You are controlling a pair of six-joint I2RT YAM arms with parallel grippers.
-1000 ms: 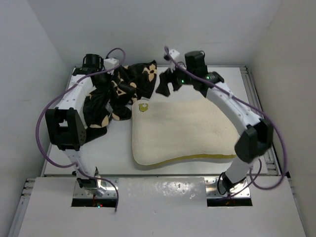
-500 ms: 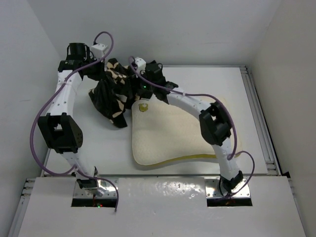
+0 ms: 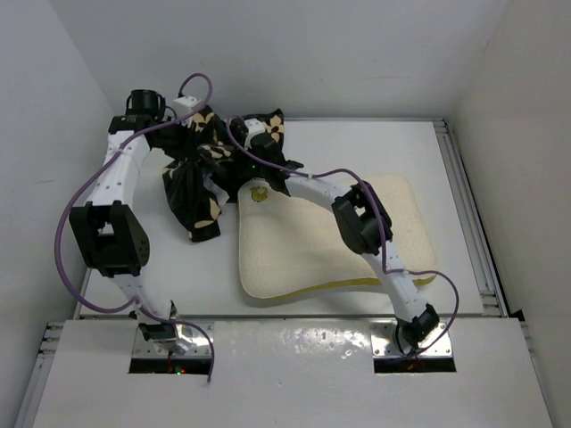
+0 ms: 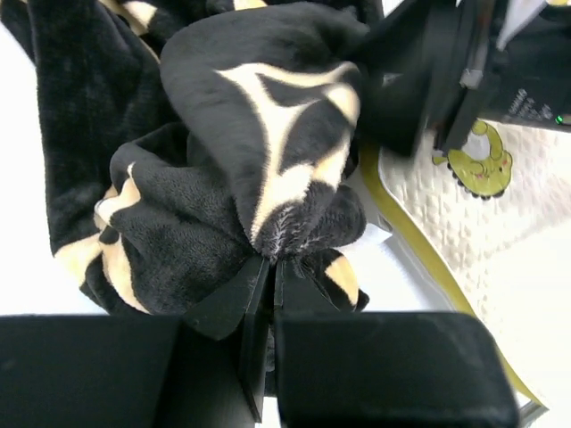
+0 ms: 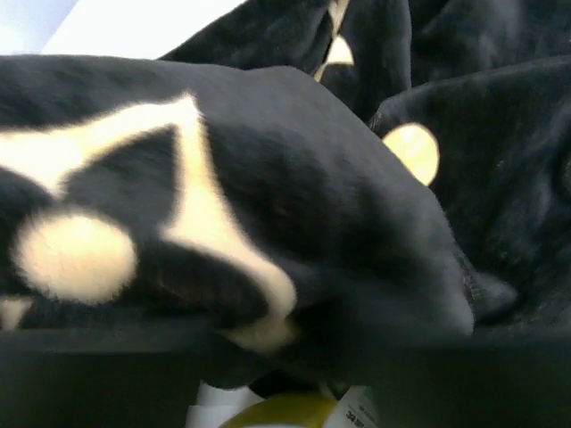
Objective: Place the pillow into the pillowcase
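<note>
The black pillowcase [image 3: 201, 174] with tan flower motifs hangs bunched at the back left. My left gripper [image 3: 181, 134] holds its upper part. In the left wrist view the left gripper [image 4: 272, 263] is shut on a fold of the pillowcase [image 4: 250, 134]. The cream pillow [image 3: 330, 241] with yellow piping lies flat in the middle. My right arm reaches across it to the pillowcase's right side, where the right gripper [image 3: 254, 147] sits. In the right wrist view the pillowcase [image 5: 294, 196] fills the frame and a fold is drawn into the right gripper [image 5: 285, 357], hiding its fingertips.
White walls enclose the table on the left, back and right. Metal rails [image 3: 468, 214] run along the table's right side. A purple cable [image 3: 76, 241] loops out from the left arm. The pillow's corner with a green logo [image 4: 482, 165] lies just right of the hanging fabric.
My right arm moved down and left to the pillowcase and its jaws closed on the fabric. My left arm shifted slightly, still holding the pillowcase.
</note>
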